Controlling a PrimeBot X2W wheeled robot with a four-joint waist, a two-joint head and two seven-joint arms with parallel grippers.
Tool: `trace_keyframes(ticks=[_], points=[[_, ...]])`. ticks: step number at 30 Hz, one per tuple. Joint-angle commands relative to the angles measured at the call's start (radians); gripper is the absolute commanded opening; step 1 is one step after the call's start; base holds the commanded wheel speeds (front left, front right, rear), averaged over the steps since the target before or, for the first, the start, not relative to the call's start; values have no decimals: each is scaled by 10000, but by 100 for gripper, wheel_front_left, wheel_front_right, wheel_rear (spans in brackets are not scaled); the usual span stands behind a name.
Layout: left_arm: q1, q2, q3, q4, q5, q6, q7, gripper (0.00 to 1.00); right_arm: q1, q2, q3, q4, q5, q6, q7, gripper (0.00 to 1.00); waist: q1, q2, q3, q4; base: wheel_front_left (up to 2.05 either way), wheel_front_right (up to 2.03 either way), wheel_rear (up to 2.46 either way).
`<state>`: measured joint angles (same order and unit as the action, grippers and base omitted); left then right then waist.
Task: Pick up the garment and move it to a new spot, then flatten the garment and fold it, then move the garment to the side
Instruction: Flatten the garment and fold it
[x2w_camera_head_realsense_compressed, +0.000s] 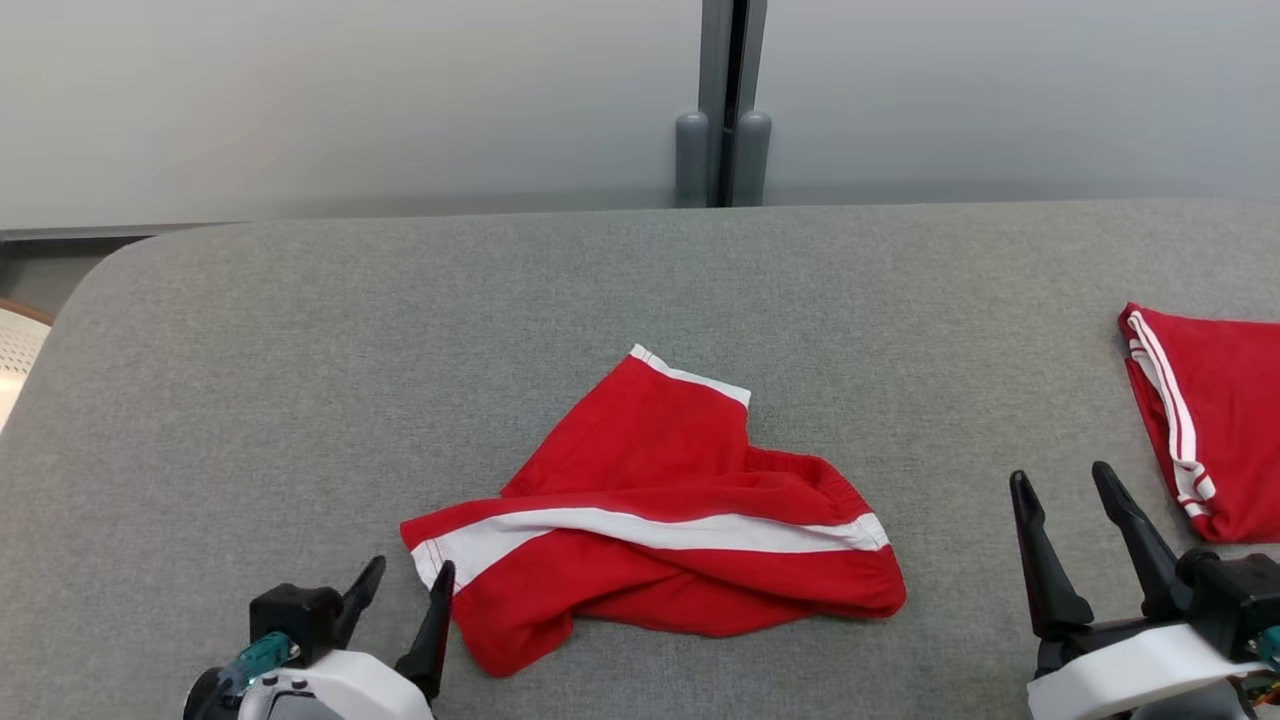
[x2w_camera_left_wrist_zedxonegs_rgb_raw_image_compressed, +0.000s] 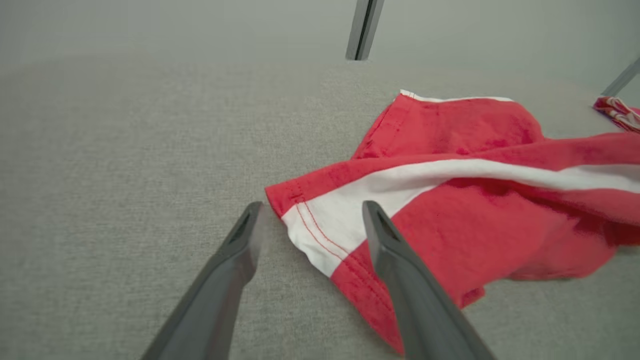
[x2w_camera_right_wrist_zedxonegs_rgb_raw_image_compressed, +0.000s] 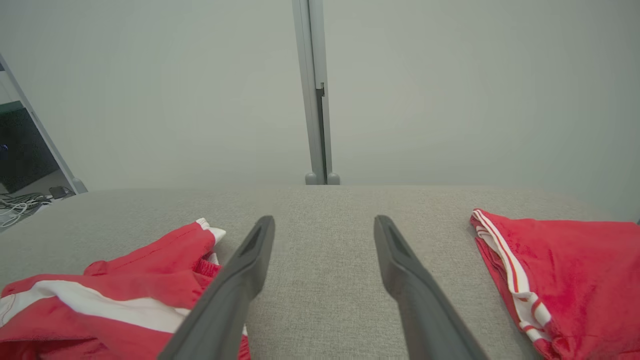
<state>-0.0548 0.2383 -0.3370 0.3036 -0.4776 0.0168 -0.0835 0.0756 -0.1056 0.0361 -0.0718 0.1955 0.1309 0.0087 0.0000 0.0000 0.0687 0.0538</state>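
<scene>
Likely a lab or office bay: pale wall panels (x2w_camera_head_realsense_compressed: 350, 100) joined by a grey post (x2w_camera_head_realsense_compressed: 712, 60), cloth-covered worktable (x2w_camera_head_realsense_compressed: 300, 350), loose cables (x2w_camera_right_wrist_zedxonegs_rgb_raw_image_compressed: 17, 204) on the floor.

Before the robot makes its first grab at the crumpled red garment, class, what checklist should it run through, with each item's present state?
1. The left claw is open and empty: ok, fingers spread.
2. The right claw is open and empty: ok.
3. The crumpled garment is near a claw: ok, its striped corner lies just ahead of the left claw.
4. The crumpled garment lies flat: not ok, it is bunched and folded over itself.
5. The second red garment lies apart: ok, grey surface shows between the two.
6. The left claw's fingertips touch the cloth: cannot tell.
</scene>
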Motion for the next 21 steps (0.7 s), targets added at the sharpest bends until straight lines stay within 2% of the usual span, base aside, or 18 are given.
trace_keyframes(ticks=[1,8,9,10,11,21], points=[[-293,-10,-31,305,-44,-115,45,100,-129,-15,-30,63,75,-4,-58,100,0,0,120,-48,0,0,0],[-1287,-497,-174,2296,-580,-804,104,100,-342,-72,41,242,146,-4,-98,100,0,0,551,-190,0,0,0],[-1418,-516,-186,2484,-585,-856,28,78,-357,-88,37,266,141,-4,-104,100,0,0,581,-203,0,0,0],[-1511,-529,-194,2611,-583,-907,-61,21,-376,-95,31,288,141,-4,-116,100,0,0,614,-217,0,0,0],[-1564,-552,-191,2763,-614,-946,-116,0,-390,-97,19,311,137,-4,-125,100,0,0,637,-223,0,0,0],[-1849,-471,-267,3280,-529,-1008,-673,0,-549,-314,283,675,263,-4,34,100,0,0,734,-75,0,0,0]])
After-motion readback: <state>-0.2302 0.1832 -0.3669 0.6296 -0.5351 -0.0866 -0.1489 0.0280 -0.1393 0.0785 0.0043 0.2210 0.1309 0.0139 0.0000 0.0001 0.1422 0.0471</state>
